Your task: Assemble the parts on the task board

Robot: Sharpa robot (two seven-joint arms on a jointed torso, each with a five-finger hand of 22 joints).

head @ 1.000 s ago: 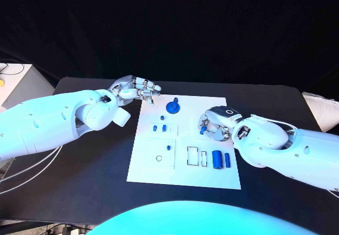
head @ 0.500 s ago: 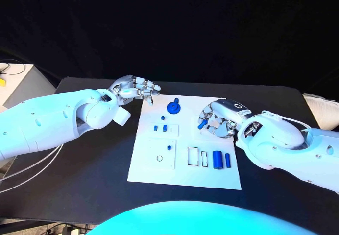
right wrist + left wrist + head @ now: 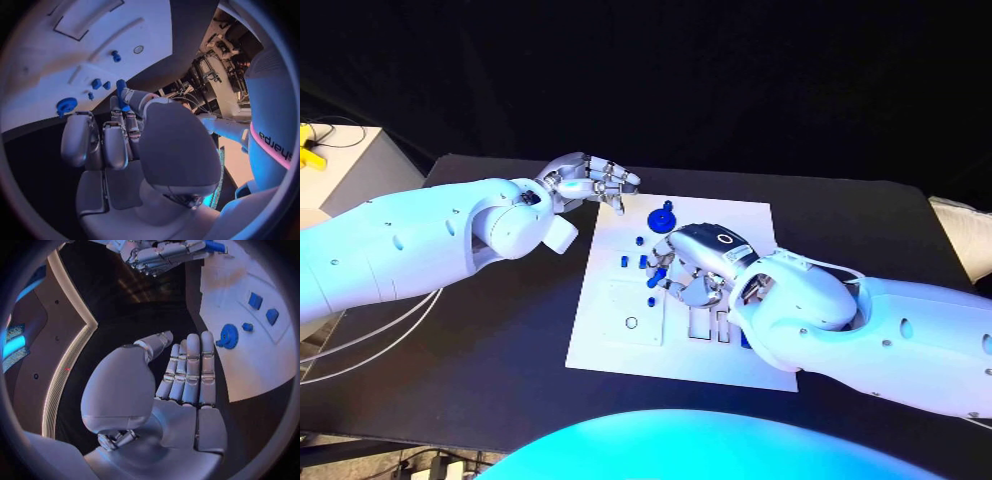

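The task board (image 3: 733, 225) lay in the middle of the black table (image 3: 502, 340), its long sides running from the near edge toward the far edge. The right hand (image 3: 687, 268) hung over the board's middle, and its fingers were closed around a small blue cylindrical part (image 3: 121, 93), pinched between the thumb and a finger; in the right wrist view the part's blue tip stood out above the fingertips. The left hand (image 3: 589, 182) was over the table just beside the board's far left corner, holding nothing, its fingers (image 3: 190, 367) laid straight and close together with the thumb alongside. Near the board's far edge lay a round blue knob-like part (image 3: 658, 219), and a smaller blue piece (image 3: 247, 327) sat just beside it. Two small blue pegs (image 3: 262, 307) stood side by side in the board a little nearer than the knob. Along the board's left side a pale raised block (image 3: 630, 308) carried a small ring-shaped hole (image 3: 630, 323). Close to the right arm, narrow rectangular slots (image 3: 708, 325) were cut into the board.
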